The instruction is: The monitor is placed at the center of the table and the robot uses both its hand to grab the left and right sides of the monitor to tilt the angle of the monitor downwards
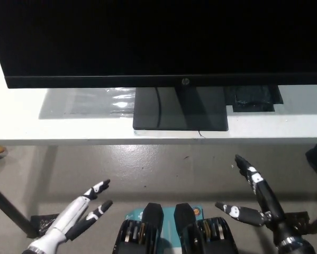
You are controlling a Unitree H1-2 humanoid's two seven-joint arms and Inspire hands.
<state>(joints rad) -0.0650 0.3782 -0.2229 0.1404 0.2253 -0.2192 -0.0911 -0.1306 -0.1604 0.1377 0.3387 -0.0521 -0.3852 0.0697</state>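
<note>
Monitor tilting has not begun: both robot hands are low and near, below the table's front edge and well apart from the screen. The white left hand [81,211] sits at the lower left, fingers spread and holding nothing. The black right hand [253,198] sits at the lower right, fingers also splayed and empty.

Farther out, the white table [20,124] runs across the view. On it stands the monitor [158,39], its dark screen filling the far half of the picture, resting on a flat black stand base [179,111] near the table's middle.

Risk, as a judgement: the hands must rise and spread wide to reach both side edges. An uneven grip could twist the screen or slide the base.

A small "hp" logo [185,81] marks the lower bezel.
</note>
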